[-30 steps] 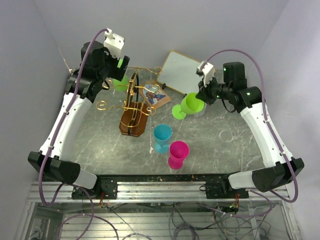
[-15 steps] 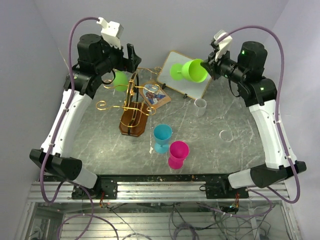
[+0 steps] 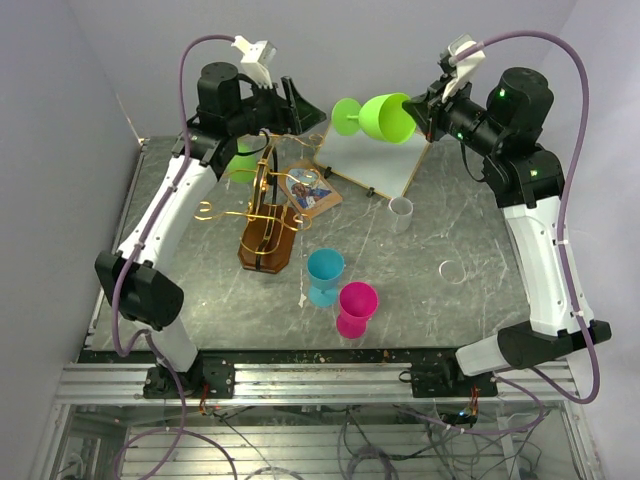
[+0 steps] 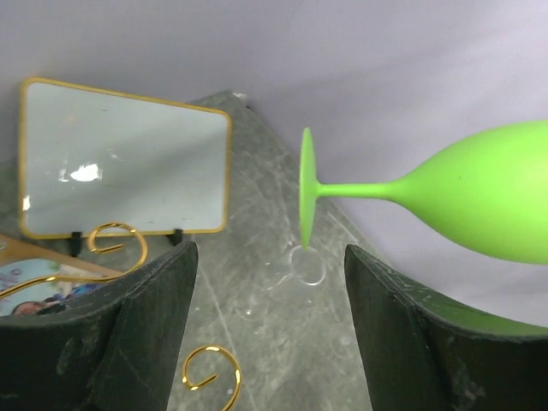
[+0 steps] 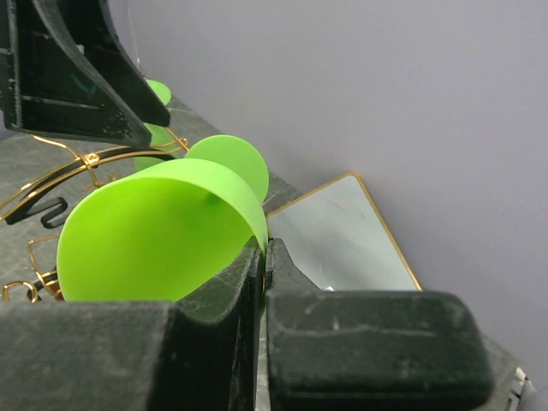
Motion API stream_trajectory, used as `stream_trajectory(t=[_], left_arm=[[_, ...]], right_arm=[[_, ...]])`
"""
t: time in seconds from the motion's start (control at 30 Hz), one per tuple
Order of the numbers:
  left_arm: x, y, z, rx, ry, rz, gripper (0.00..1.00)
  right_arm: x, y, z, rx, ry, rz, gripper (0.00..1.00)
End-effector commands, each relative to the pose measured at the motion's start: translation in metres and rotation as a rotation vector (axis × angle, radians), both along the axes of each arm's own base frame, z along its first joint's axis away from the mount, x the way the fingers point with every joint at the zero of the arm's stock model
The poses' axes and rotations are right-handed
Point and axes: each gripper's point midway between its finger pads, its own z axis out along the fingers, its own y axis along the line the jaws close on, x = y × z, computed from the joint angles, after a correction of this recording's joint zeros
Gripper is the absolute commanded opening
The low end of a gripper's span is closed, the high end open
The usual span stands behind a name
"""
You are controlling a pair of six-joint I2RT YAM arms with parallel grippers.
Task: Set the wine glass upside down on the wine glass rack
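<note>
At the far left a second green glass (image 3: 240, 162) sits behind the wine glass rack (image 3: 268, 212). The arm partly hides it, so I cannot tell whether it hangs from the gold wire or stands on the tabletop (image 3: 480, 240). Above the rack the left gripper (image 4: 269, 253) hovers with its fingers spread wide and nothing between them. Just ahead of them the wine glass (image 3: 385, 117) is in the air over the white board (image 3: 375, 160), lying on its side with its foot toward the left arm. The right gripper (image 3: 425, 112) has its fingers pinched closed on the rim of the bowl. The pick-up is therefore done. What looks left is probably a handover at the stem, then turning the glass over and hanging it on the rack.
</note>
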Motion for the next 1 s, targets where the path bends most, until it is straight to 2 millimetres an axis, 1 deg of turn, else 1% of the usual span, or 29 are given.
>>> stream_trajectory(t=[0.0, 0.13, 0.3, 0.37, 0.47, 0.57, 0.73, 0.93, 0.97], left_arm=[[-0.014, -0.025, 0.020, -0.116, -0.026, -0.128, 0.78], [-0.018, -0.036, 0.017, -0.156, -0.023, -0.173, 0.74], [-0.018, -0.040, 0.006, -0.147, -0.004, -0.175, 0.65], [-0.019, -0.042, 0.002, -0.151, 0.009, -0.183, 0.60], [-0.023, -0.043, 0.001, -0.154, 0.015, -0.193, 0.49], [-0.027, -0.045, 0.000, -0.150, 0.012, -0.204, 0.41], [-0.032, -0.047, -0.001, -0.156, 0.013, -0.222, 0.29], [-0.033, -0.051, -0.004, -0.167, 0.029, -0.240, 0.18], [-0.032, -0.051, -0.002, -0.172, 0.025, -0.242, 0.14]], right_arm=[[-0.006, 0.007, 0.016, 0.055, -0.020, 0.031, 0.00], [-0.006, 0.009, 0.014, 0.066, -0.009, 0.044, 0.00], [-0.009, 0.011, 0.014, 0.079, -0.004, 0.059, 0.00], [-0.010, 0.011, 0.014, 0.081, -0.004, 0.063, 0.00], [-0.012, 0.010, 0.013, 0.084, -0.004, 0.062, 0.00], [-0.014, 0.008, 0.014, 0.085, -0.008, 0.060, 0.00], [-0.015, 0.009, 0.010, 0.087, -0.004, 0.066, 0.00], [-0.018, 0.010, 0.008, 0.091, 0.002, 0.079, 0.00], [-0.018, 0.010, 0.007, 0.090, 0.005, 0.081, 0.00]])
